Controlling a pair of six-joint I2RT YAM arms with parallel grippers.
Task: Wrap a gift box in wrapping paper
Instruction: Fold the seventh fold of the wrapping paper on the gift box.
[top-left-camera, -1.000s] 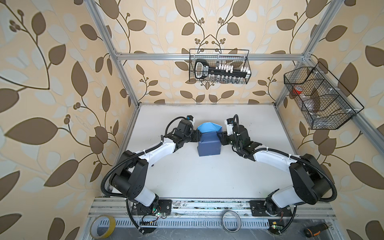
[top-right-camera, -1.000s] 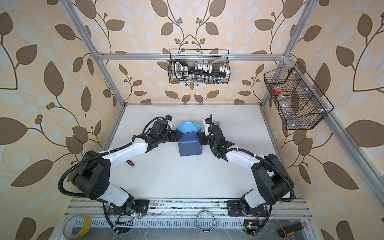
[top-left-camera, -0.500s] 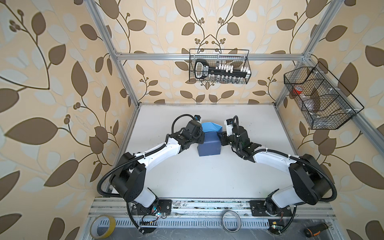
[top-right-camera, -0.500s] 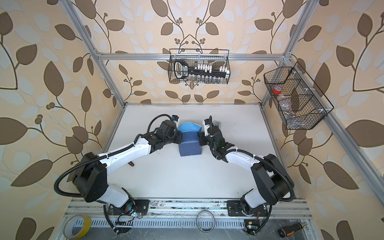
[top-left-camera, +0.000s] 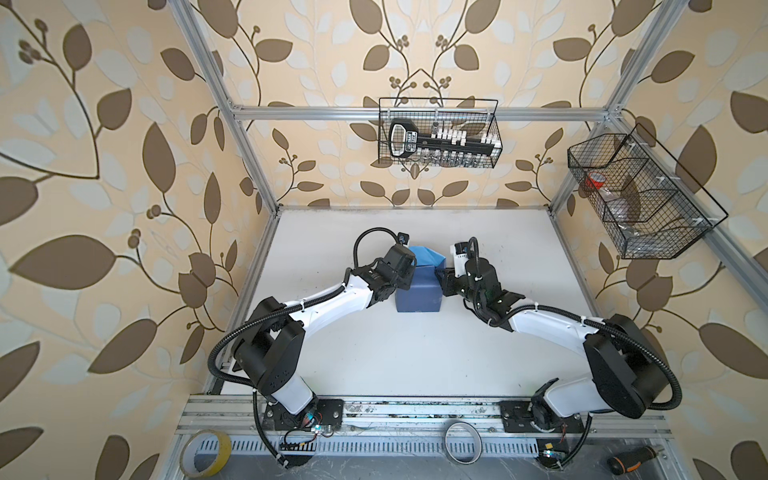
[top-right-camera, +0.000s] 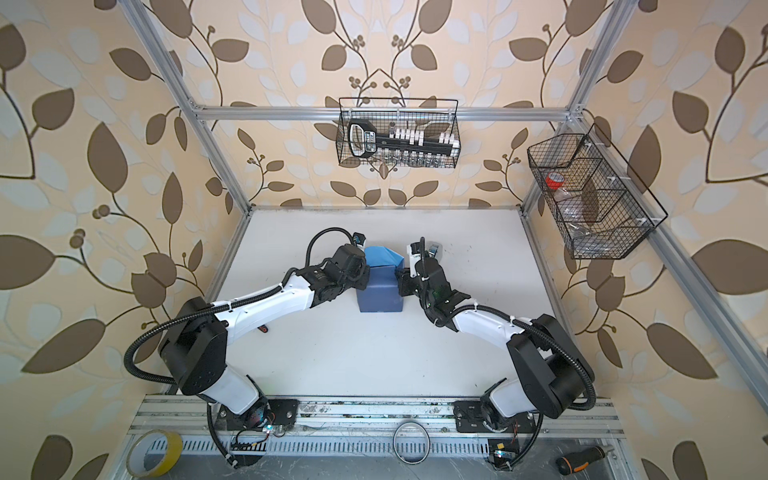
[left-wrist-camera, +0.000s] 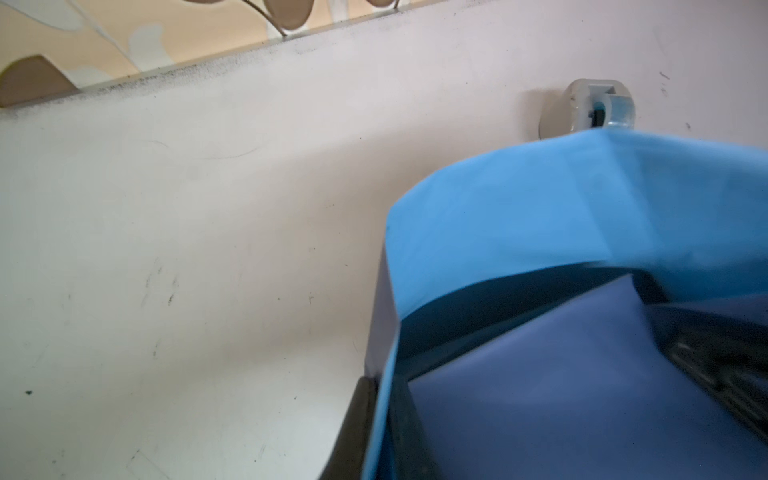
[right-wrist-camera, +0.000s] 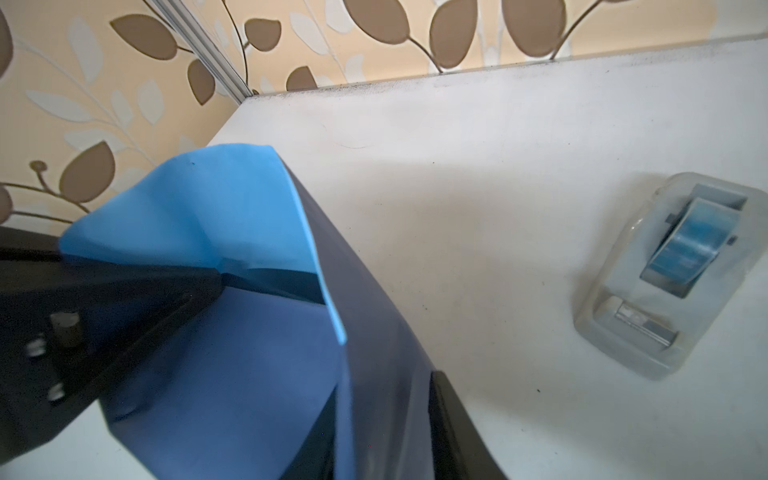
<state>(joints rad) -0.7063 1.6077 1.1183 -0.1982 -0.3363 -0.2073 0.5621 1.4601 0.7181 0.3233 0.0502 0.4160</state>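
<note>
**Fig.** Parcel at mid-table; end-fold stage (judged). The wrapping paper (top-left-camera: 417, 293), dark-blue face out, forms a block at ctr of both top views, a little below mid-frame. The gift box is not visible, presumably inside. The block's long axis runs up–down in frame. Its upper end is not closed: a light-blue flap (top-left-camera: 428, 254) stands open there, pointing toward the upper frame edge.

L hand (top-left-camera: 409, 277) sits at the block's left side and R hand (top-left-camera: 441, 277) at its right side, both level w/ the block's upper half. The flap thus lies just beyond each hand, toward top of frame. L is slightly nearer: its wrist overlaps the flap's left corner. L hand is closed and appears to pinch the paper's side edge, which runs right beside a finger (left-wrist-camera: 357, 428). R hand: jaws part-way, w/ a paper wall between them in the right wrist view; a firm clamp cannot be told.

Room: bare table (top-left-camera: 415, 374) lies below the block, and above the flap up to the back edge. A tape dispenser (right-wrist-camera: 665, 282) stands near the flap's upper right, beside R wrist. It is the one obstacle on that side.
</note>
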